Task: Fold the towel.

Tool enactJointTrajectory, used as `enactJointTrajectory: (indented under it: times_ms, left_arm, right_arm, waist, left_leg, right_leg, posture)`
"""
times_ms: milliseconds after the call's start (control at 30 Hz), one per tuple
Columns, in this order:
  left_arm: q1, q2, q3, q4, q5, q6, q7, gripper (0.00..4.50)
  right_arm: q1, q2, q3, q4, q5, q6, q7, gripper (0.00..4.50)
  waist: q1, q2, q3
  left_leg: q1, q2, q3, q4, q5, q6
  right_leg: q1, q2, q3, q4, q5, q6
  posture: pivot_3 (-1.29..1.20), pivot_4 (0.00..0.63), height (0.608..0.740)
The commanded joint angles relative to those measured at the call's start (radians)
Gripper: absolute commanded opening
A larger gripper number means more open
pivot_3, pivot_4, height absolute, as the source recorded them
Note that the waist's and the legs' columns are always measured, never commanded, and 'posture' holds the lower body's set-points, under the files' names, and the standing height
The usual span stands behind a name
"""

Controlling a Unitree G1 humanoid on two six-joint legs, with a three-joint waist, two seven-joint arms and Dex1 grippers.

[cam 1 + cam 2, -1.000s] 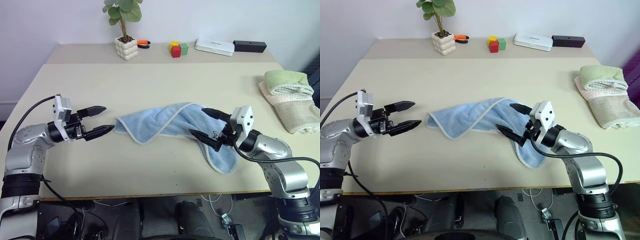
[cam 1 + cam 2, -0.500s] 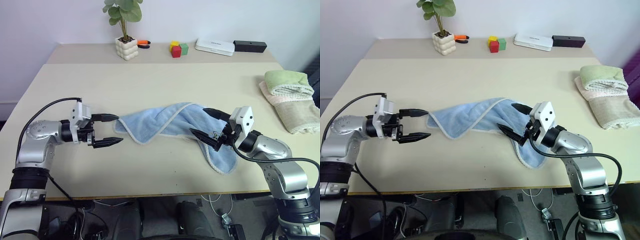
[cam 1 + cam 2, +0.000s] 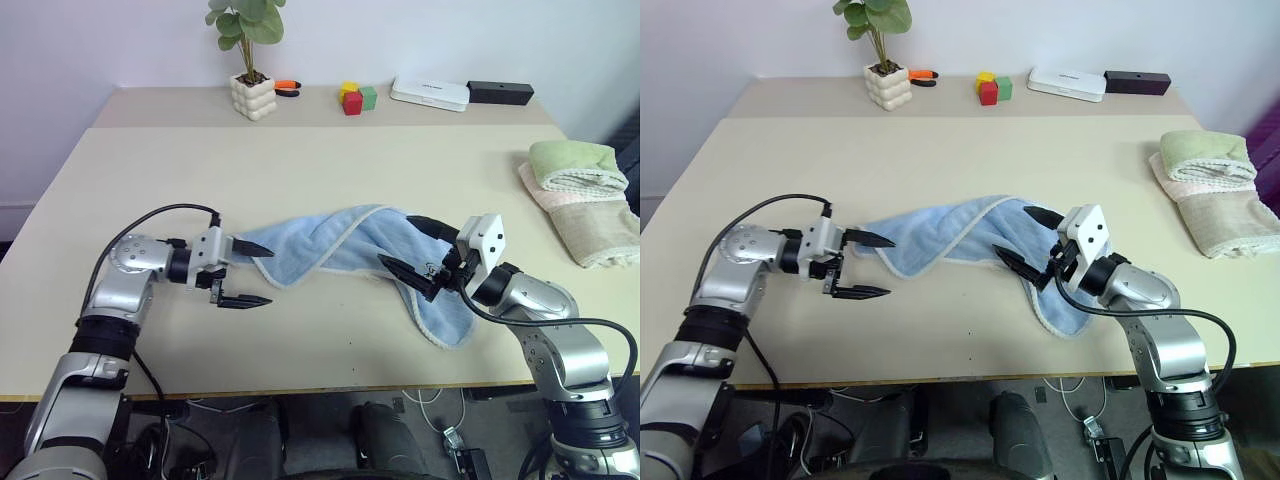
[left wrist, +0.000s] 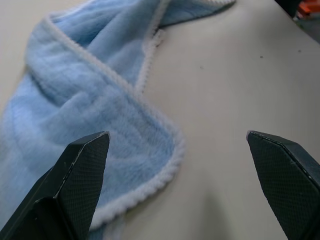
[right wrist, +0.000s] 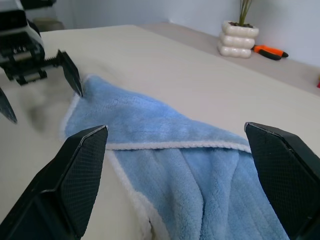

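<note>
The light blue towel (image 3: 330, 243) lies crumpled in a twisted band across the middle of the table, its whitish edge showing. My left gripper (image 3: 268, 277) is open at the towel's left corner (image 4: 150, 165). One finger reaches over the corner and the other hovers over bare table nearer the front edge. My right gripper (image 3: 396, 241) is also open, level above the towel's right part (image 5: 165, 135), with nothing between its fingers. The right wrist view also shows the left gripper (image 5: 45, 105) at the towel's far corner.
A folded green towel (image 3: 570, 160) sits on beige and pink folded towels (image 3: 595, 225) at the table's right edge. Along the back stand a potted plant (image 3: 252, 95), an orange-handled tool (image 3: 287, 87), coloured blocks (image 3: 353, 97), a white box (image 3: 430, 93) and a black box (image 3: 500, 92).
My left gripper has moved right and down to the towel's left corner, rolling its wrist, and stays open. The right gripper and the towel have not moved.
</note>
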Motion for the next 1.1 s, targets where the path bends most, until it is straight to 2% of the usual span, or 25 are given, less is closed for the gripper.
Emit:
enactJointTrajectory:
  times_ms: [33, 267, 300, 367, 600, 633, 700, 800, 967, 1100]
  left_arm:
    - [-0.039, -0.038, -0.018, 0.045, 0.021, -0.086, -0.004, 4.48]
    - [-0.134, -0.089, -0.063, 0.206, 0.108, -0.167, 0.035, 4.48]
    - [-0.144, -0.089, -0.076, 0.233, 0.131, -0.187, 0.038, 4.24]
    - [-0.158, -0.089, -0.094, 0.274, 0.158, -0.172, 0.041, 3.70]
    - [-0.147, -0.104, -0.093, 0.277, 0.133, -0.159, -0.006, 0.18]
    - [-0.144, -0.105, -0.090, 0.272, 0.126, -0.150, -0.011, 0.03]
    - [-0.149, -0.100, -0.076, 0.271, 0.117, -0.148, -0.004, 0.03]
    - [-0.161, -0.088, -0.020, 0.261, 0.061, -0.101, -0.002, 0.03]
    - [-0.140, -0.072, 0.050, 0.192, -0.024, -0.005, -0.006, 0.03]
    - [-0.095, -0.067, 0.122, 0.119, -0.090, 0.082, 0.054, 0.03]
  right_arm:
    - [0.008, 0.012, -0.003, -0.038, -0.012, -0.035, -0.016, 4.50]
    - [0.030, 0.043, 0.005, -0.048, -0.035, -0.064, -0.046, 4.50]
    - [0.034, 0.046, 0.004, -0.050, -0.039, -0.068, -0.050, 4.50]
    - [0.040, 0.047, 0.001, -0.056, -0.040, -0.071, -0.056, 4.50]
    - [0.051, 0.039, -0.012, -0.063, -0.039, -0.077, -0.074, 4.50]
    - [0.052, 0.038, -0.013, -0.063, -0.039, -0.078, -0.075, 4.50]
    - [0.038, 0.038, -0.025, -0.027, -0.076, -0.114, -0.103, 4.50]
    - [-0.048, 0.035, -0.089, 0.101, -0.171, -0.174, -0.225, 4.50]
    - [-0.090, 0.006, -0.123, 0.195, -0.155, -0.067, -0.247, 4.50]
    - [-0.137, -0.038, -0.133, 0.306, -0.171, 0.085, -0.294, 4.50]
  waist:
    - [0.001, 0.000, 0.000]
    - [-0.001, 0.000, 0.000]
    - [0.000, 0.000, 0.000]
    - [-0.001, 0.000, 0.000]
    - [0.000, 0.000, 0.000]
    - [0.000, 0.000, 0.000]
    - [0.000, 0.000, 0.000]
    - [-0.003, 0.000, 0.000]
    - [-0.002, 0.000, 0.000]
    - [-0.005, 0.000, 0.000]
  left_leg:
    - [0.000, 0.000, 0.000, 0.000, 0.000, 0.000]
    - [0.000, 0.000, 0.000, 0.000, 0.000, 0.000]
    - [0.000, 0.000, 0.000, 0.000, 0.000, 0.000]
    - [0.000, 0.000, 0.000, 0.000, 0.000, 0.000]
    - [0.001, 0.000, 0.000, 0.000, 0.000, 0.000]
    - [0.001, 0.000, 0.000, 0.000, 0.000, 0.000]
    - [0.000, 0.000, 0.000, 0.000, 0.000, 0.000]
    - [0.000, 0.000, 0.000, 0.000, 0.000, 0.000]
    - [0.000, 0.000, -0.001, -0.001, 0.000, 0.000]
    - [0.000, 0.000, 0.000, 0.000, 0.000, 0.000]
  right_leg:
    - [0.000, 0.000, 0.000, 0.000, 0.000, 0.000]
    - [0.000, 0.000, 0.000, 0.000, 0.000, 0.000]
    - [0.000, 0.000, 0.000, 0.000, 0.000, 0.000]
    - [0.000, 0.000, 0.000, 0.000, 0.000, 0.000]
    - [0.001, 0.000, 0.000, 0.000, 0.000, 0.000]
    - [0.001, 0.000, 0.000, 0.000, 0.000, 0.000]
    - [0.001, 0.000, 0.000, 0.000, 0.000, 0.000]
    - [0.001, 0.000, 0.000, 0.000, 0.000, 0.000]
    - [0.000, 0.001, 0.000, 0.000, 0.000, 0.001]
    - [0.000, 0.000, 0.001, 0.000, 0.000, 0.001]
  posture:
    - [0.00, 0.150, 0.735]
    - [0.00, 0.150, 0.735]
    - [0.00, 0.150, 0.735]
    - [0.00, 0.150, 0.735]
    - [0.00, 0.150, 0.735]
    - [0.00, 0.150, 0.735]
    - [0.00, 0.150, 0.735]
    - [0.00, 0.150, 0.735]
    - [0.00, 0.150, 0.735]
    - [0.00, 0.150, 0.735]
